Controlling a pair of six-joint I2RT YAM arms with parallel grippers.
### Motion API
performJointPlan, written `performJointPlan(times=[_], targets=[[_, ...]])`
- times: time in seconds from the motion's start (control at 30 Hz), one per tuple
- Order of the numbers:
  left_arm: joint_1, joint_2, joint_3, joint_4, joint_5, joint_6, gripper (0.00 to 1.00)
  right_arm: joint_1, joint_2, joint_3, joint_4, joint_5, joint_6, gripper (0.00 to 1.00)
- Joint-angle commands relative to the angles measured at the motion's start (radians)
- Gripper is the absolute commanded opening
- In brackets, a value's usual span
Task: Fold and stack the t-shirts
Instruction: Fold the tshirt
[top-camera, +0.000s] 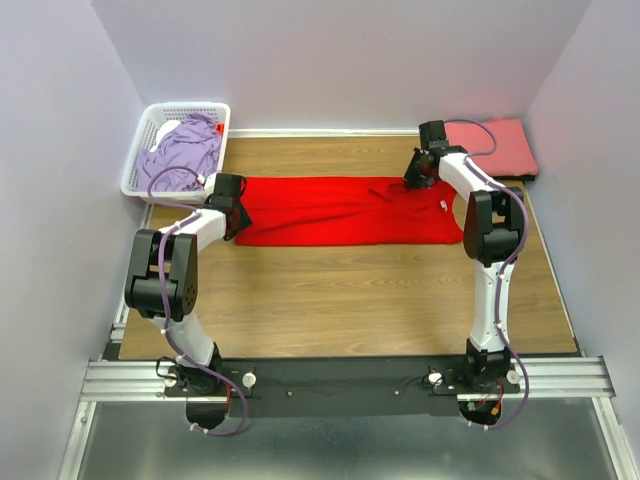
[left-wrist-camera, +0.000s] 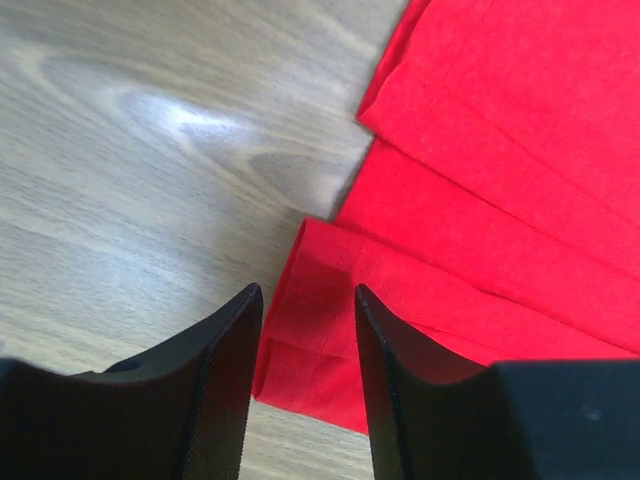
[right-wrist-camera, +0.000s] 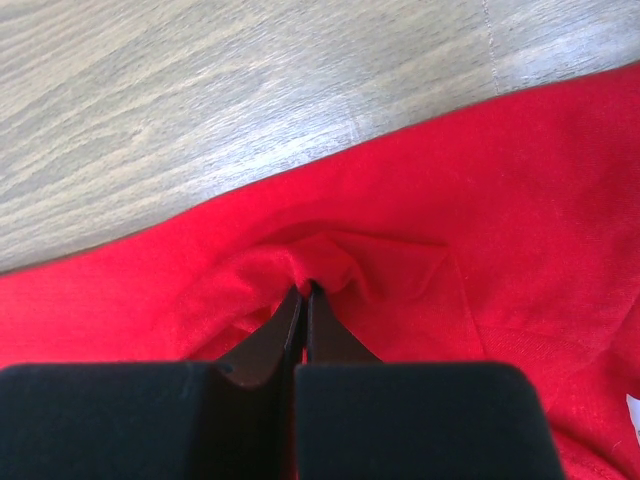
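Pale lavender walls enclose wood-grain table bearing red t-shirt.

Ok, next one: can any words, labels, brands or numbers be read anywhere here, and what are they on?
None can be read.
The white tag on the red shirt is too small to show any print, and the right wrist view catches only a sliver of it.
The basket and the pink shirt show no markings.

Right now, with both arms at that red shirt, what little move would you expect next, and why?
Probably the left gripper closes. Its fingers stand open over a layered corner of the red shirt, while the right gripper is shut on a pinch of cloth near the other end. Both ends need holding before a fold.
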Motion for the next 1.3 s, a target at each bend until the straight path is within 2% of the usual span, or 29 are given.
performJointPlan(times=[0.0, 0.17, 0.33, 0.43, 0.53, 0.77, 0.97, 1.1, 1.27], targets=[[0.008, 0.026, 0.015, 0.009, 0.026, 0.002, 0.47, -0.006, -0.024, -0.013, 0.008, -0.021, -0.016, 0.06], [0.008, 0.032, 0.019, -0.003, 0.029, 0.005, 0.38, -0.003, -0.021, -0.011, 0.007, -0.021, -0.018, 0.06], [0.01, 0.034, 0.061, -0.043, -0.001, 0.022, 0.23, -0.003, -0.019, -0.005, 0.008, -0.019, -0.021, 0.06], [0.014, 0.051, 0.1, -0.061, -0.005, 0.036, 0.11, -0.004, -0.018, -0.002, 0.007, -0.016, -0.022, 0.06], [0.022, 0.071, 0.135, -0.08, 0.008, 0.048, 0.09, -0.003, -0.016, 0.001, 0.007, -0.009, -0.03, 0.06], [0.031, 0.161, 0.253, -0.135, 0.038, 0.097, 0.11, -0.004, -0.004, 0.008, 0.007, -0.003, -0.045, 0.06], [0.037, 0.227, 0.321, -0.163, 0.057, 0.119, 0.2, -0.009, 0.002, -0.001, 0.008, 0.005, -0.048, 0.08], [0.045, 0.239, 0.339, -0.166, 0.058, 0.123, 0.3, -0.026, 0.001, -0.004, 0.007, 0.04, -0.044, 0.1], [0.051, 0.224, 0.336, -0.17, 0.063, 0.126, 0.43, -0.037, 0.005, 0.013, 0.007, 0.031, -0.047, 0.17]])
